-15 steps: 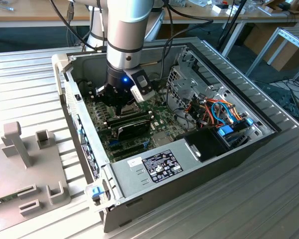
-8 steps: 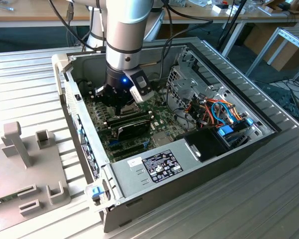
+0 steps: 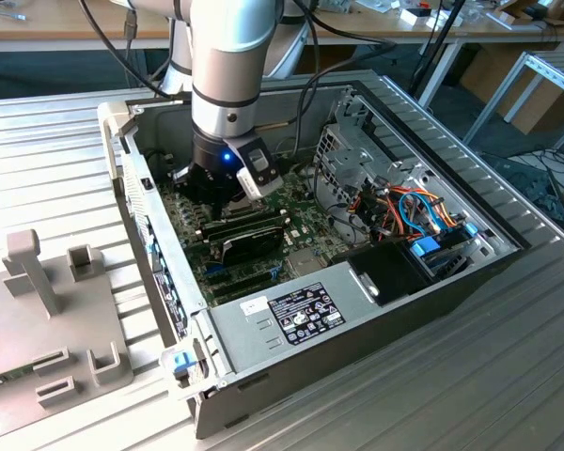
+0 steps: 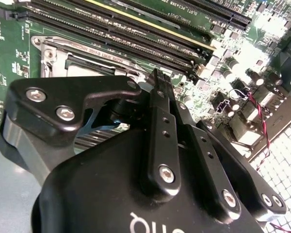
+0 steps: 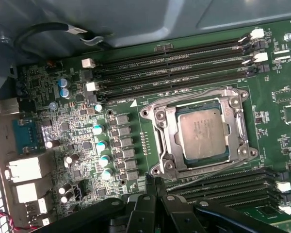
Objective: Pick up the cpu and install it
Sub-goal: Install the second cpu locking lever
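CPU (image 5: 202, 134), a small square chip with a dull silver-grey metal top, lies seated in the hinged metal socket frame (image 5: 161, 127) on the green motherboard (image 5: 274, 104). Black claw (image 5: 154, 180) fingertips meet, seemingly empty, lower body cut off.

Dull silver-grey cpu (image 5: 202, 133) sits in a shiny metal socket frame (image 5: 202, 133) on the green motherboard (image 5: 281, 121), near the black pincer (image 5: 155, 183).

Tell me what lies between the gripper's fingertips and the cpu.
In the first wrist view, the socket frame and a strip of bare green board separate the gripper from the cpu.
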Controlling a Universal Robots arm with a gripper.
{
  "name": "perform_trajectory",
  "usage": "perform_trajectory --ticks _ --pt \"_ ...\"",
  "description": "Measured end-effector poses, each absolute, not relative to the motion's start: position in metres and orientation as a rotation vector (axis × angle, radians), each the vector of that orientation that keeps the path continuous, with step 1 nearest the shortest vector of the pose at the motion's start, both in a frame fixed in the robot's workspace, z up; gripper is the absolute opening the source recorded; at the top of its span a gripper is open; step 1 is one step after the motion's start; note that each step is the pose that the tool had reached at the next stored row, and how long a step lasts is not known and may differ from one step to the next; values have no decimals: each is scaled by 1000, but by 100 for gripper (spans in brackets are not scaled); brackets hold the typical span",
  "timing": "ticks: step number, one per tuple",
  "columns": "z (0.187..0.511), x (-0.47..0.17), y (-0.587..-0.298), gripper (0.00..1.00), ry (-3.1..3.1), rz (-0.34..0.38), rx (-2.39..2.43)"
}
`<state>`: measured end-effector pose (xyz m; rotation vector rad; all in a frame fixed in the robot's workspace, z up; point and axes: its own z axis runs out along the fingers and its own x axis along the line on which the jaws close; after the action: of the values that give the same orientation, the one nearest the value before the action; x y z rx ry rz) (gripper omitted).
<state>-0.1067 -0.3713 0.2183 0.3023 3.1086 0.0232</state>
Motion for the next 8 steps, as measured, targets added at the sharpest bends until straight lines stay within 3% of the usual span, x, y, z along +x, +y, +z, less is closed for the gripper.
perform_trajectory --ticks 8 --pt "217 -107 -371 11 3109 36 303"
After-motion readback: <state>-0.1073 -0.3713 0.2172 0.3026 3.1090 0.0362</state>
